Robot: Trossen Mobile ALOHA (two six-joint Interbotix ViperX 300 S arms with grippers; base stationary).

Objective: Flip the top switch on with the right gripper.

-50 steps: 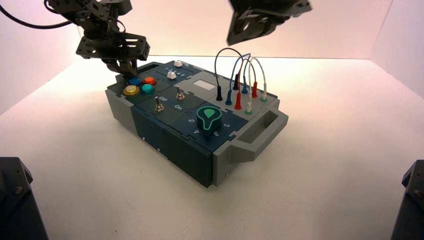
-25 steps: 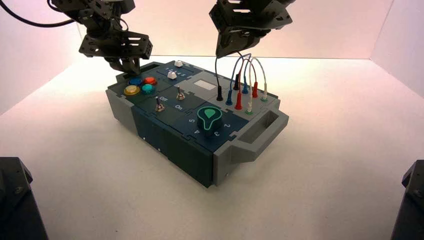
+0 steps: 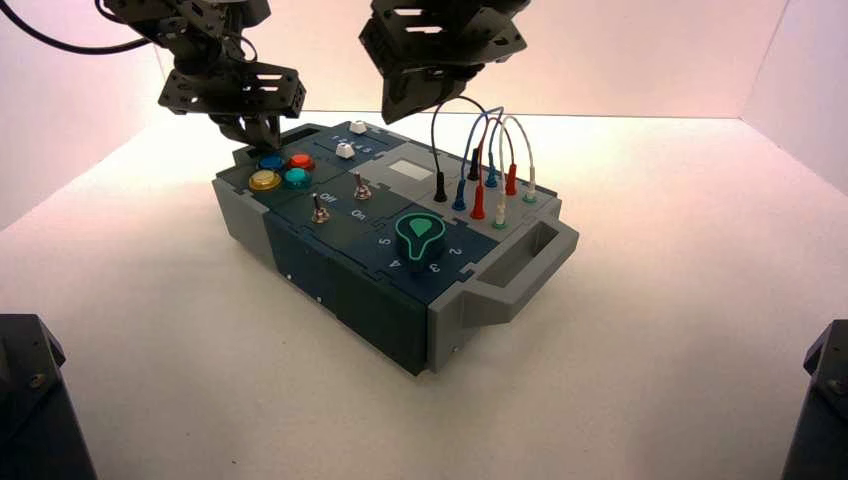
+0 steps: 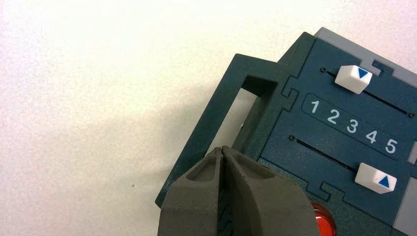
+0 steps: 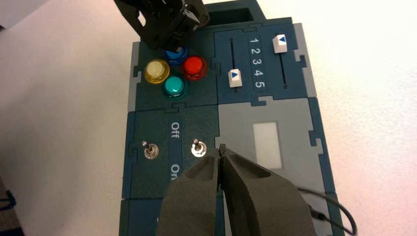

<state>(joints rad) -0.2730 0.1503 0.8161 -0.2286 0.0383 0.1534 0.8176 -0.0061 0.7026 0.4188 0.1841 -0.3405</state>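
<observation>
The top switch (image 5: pixel 198 149) is a tiny silver toggle on the dark box (image 3: pixel 350 290), beside the grey display panel; its lever leans toward the "Off" lettering. It also shows in the high view (image 3: pixel 362 187). A second, identical toggle (image 5: pixel 150 151) stands beside it. My right gripper (image 5: pixel 221 149) is shut and empty, with its tips still above the box, short of the top switch, not touching it. In the high view the right gripper (image 3: pixel 393 112) hangs above the box's back. My left gripper (image 4: pixel 222 149) is shut and empty over the box's back handle, near the red button.
Four round buttons, yellow (image 5: pixel 157 72), blue, red and teal, sit under the left gripper (image 5: pixel 164 22). Two white sliders (image 5: pixel 235 77) flank numbers 1 to 5. A green dial (image 3: pixel 420 230) and looped wires with plugs (image 3: pixel 487 170) occupy the box's right part.
My right gripper has swung left and down from above the wires to above the display and switches. The left gripper has not moved. Both toggles are unchanged.
</observation>
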